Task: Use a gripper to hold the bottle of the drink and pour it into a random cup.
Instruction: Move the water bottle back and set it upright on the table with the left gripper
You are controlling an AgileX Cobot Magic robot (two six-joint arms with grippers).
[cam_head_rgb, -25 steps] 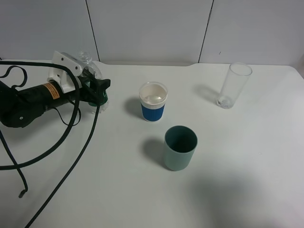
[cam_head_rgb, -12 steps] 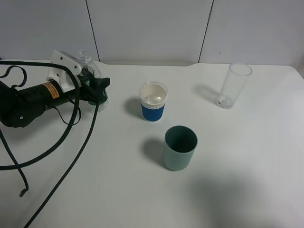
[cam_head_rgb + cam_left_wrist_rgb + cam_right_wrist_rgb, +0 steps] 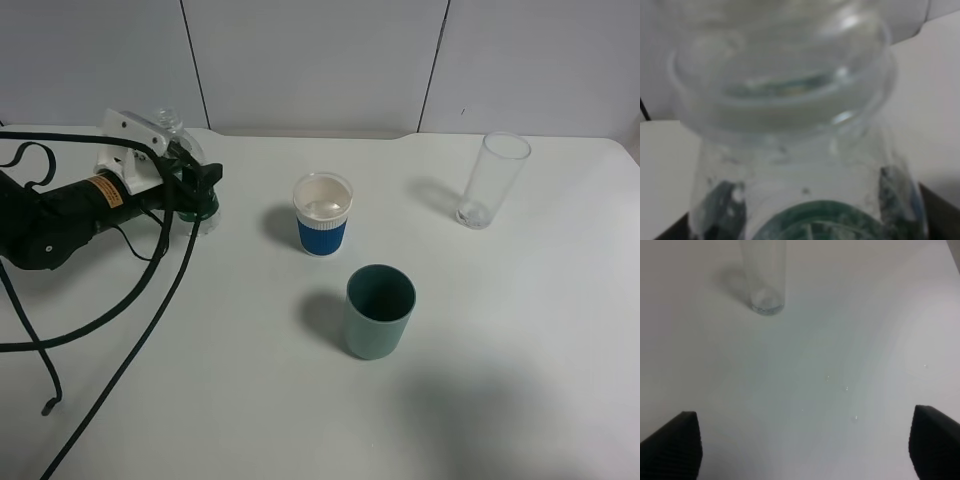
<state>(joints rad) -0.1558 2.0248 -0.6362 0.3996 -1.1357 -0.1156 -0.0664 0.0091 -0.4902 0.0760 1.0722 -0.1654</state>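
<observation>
One left hand point(image 3: 197, 187), clamped shut on the bottle point(image 3: 178, 150), neck upright, at the desk point(image 3: 520, 330) edge. Cup point(image 3: 323, 214) off toward the middle from the hand, nearer it than the right hand point(image 3: 800, 440), parked wide open by the glass point(image 3: 763, 275). Left wrist view: only bottle shoulder point(image 3: 785, 115), no cup.

We see soft, even light from above on the white surface point(image 3: 520, 330). Each cup throws a faint grey shadow to its left. In the left wrist view the bottle point(image 3: 790, 115) is very close and blurry. The right wrist view looks a little hazy
</observation>
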